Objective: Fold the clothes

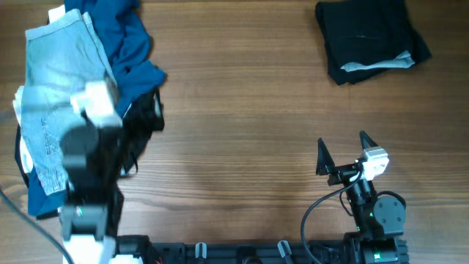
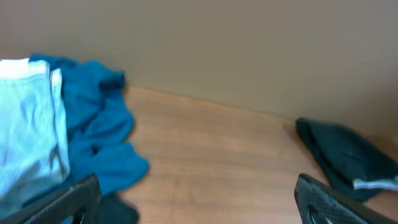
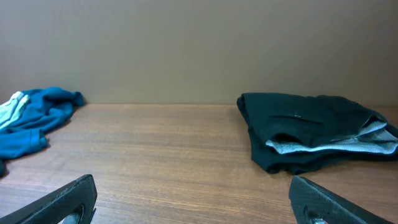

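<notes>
Hovering my left gripper point(image 2: 198, 186), jaws wide | jeans point(image 1: 51, 81) and blue top point(image 1: 124, 37) overlap just left-ahead | risk: snagging both together | right gripper point(image 1: 342, 155) wide too

My left arm point(image 1: 88, 183): stretched forward, blurred from overhead, far to the left of the folded black shorts point(image 1: 370, 40).
My left gripper point(image 2: 199, 202): fingers point(image 2: 68, 202) spread wide with nothing between them; the shorts sit ahead and to its right, well apart.
My right arm point(image 1: 377, 213): folded back and low, on the near side of the shorts.
My right gripper point(image 1: 344, 150): fingers parted wide and empty, tips pointing toward the shorts, well short of them.
</notes>
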`<action>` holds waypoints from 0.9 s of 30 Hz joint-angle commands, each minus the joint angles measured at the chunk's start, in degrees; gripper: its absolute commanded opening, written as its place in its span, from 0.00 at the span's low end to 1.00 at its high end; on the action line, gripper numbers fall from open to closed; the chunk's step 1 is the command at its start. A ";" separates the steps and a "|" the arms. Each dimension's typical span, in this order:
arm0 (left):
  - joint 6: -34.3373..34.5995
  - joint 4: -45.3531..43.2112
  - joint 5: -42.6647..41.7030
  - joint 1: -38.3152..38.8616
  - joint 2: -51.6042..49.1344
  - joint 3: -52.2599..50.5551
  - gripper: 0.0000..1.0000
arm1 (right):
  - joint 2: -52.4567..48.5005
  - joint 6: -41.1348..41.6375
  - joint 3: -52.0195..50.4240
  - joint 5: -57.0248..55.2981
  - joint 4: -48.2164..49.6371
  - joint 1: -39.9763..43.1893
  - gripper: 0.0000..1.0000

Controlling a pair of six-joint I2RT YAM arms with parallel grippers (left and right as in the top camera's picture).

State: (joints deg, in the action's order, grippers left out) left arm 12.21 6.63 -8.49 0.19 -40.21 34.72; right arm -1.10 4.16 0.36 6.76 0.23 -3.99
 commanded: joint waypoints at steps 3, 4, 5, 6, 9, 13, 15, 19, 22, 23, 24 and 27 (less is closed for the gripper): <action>-1.51 -11.45 -1.05 -0.90 18.86 -19.56 1.00 | 0.31 -1.01 -0.07 -0.79 0.17 -0.35 1.00; -1.51 -12.66 -1.07 -0.90 21.35 -21.70 1.00 | 0.31 -1.05 -0.07 -0.79 0.17 -0.35 1.00; -1.51 -12.87 -1.07 -0.90 23.08 -22.95 1.00 | 0.31 -1.01 -0.07 -0.79 0.17 -0.35 1.00; -1.51 -12.85 -1.05 -0.90 24.96 -24.02 1.00 | 0.31 -1.05 -0.07 -0.79 0.17 -0.35 1.00; -1.53 -12.55 -1.03 -0.87 30.12 -26.38 1.00 | 0.31 -1.03 -0.07 -0.79 0.17 -0.35 1.00; -1.51 -11.54 -1.03 -0.90 34.53 -27.50 1.00 | 0.31 -1.03 -0.07 -0.79 0.17 -0.35 1.00; -1.51 -11.61 -1.01 -0.90 36.24 -28.15 1.00 | 0.31 -1.03 -0.07 -0.79 0.17 -0.35 1.00; -1.51 -11.58 -1.05 -0.90 38.82 -29.88 1.00 | 0.31 -1.03 -0.07 -0.79 0.17 -0.35 1.00; -1.51 -11.63 -1.05 -0.90 39.58 -30.77 1.00 | 0.31 -1.03 -0.07 -0.79 0.17 -0.35 1.00; -1.51 -11.61 -1.05 -0.90 39.74 -30.88 1.00 | 0.31 -1.01 -0.07 -0.79 0.17 -0.35 1.00; -1.51 -11.61 -1.03 -0.90 39.91 -30.99 1.00 | 0.31 -1.03 -0.07 -0.79 0.17 -0.35 1.00; -1.51 -11.56 -1.05 -0.90 40.04 -31.10 1.00 | 0.31 -1.03 -0.07 -0.79 0.17 -0.35 1.00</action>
State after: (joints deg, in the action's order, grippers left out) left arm 11.62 -4.75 -8.88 -0.19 -1.02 4.27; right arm -1.10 3.77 0.36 6.76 0.23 -4.05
